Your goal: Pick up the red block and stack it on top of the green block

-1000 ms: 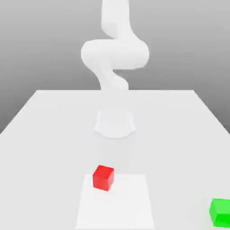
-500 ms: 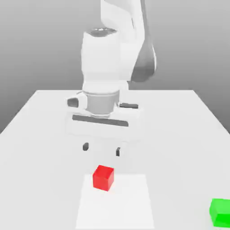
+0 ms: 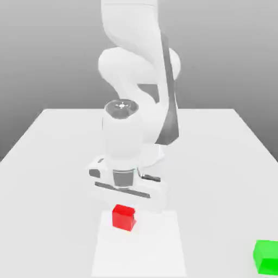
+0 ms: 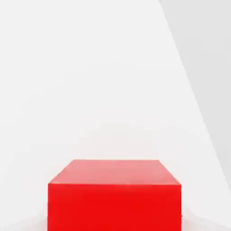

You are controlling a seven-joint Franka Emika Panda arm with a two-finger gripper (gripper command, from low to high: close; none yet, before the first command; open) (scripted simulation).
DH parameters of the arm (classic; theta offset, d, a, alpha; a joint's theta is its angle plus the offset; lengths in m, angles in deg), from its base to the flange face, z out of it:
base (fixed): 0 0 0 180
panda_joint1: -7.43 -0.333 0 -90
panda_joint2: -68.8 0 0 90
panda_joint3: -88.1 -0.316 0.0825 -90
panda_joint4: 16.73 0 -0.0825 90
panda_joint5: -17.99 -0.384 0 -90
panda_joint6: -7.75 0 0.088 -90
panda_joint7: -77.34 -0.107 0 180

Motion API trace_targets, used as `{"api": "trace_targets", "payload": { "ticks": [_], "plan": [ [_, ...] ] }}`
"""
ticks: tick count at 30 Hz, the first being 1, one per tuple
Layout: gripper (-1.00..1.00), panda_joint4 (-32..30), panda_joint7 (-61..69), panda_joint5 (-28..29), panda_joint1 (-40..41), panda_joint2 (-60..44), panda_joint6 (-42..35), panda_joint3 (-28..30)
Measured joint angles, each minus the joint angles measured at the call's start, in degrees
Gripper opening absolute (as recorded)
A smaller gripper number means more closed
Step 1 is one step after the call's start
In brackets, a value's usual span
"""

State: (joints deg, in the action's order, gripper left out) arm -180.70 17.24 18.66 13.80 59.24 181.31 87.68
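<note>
On the white table (image 3: pixel 54 163), the gripper (image 3: pixel 126 205) sits low over the red block (image 3: pixel 124 218), its jaws drawn together on the cube's sides. The red block looks rigid, light and smooth-faced, so flat opposite faces, mid-height, suit best. The green block (image 3: pixel 266 256) rests well apart at four o'clock.

One red block (image 3: pixel 124 217) sits at lower center of the exterior view, one green block (image 3: pixel 266 256) at lower right, and one white table (image 3: pixel 49 163) spans the frame.
</note>
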Motion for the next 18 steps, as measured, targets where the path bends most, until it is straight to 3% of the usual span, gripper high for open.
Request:
{"api": "trace_targets", "payload": {
  "ticks": [7, 18],
  "plan": [
    [-1.0, -0.9, 1.6, -0.7, -1.4, 12.4, -11.5, -0.2],
    [-1.0, 20.6, 25.3, 1.9, -14.7, 2.0, -22.8, -8.5]
  ]
}}
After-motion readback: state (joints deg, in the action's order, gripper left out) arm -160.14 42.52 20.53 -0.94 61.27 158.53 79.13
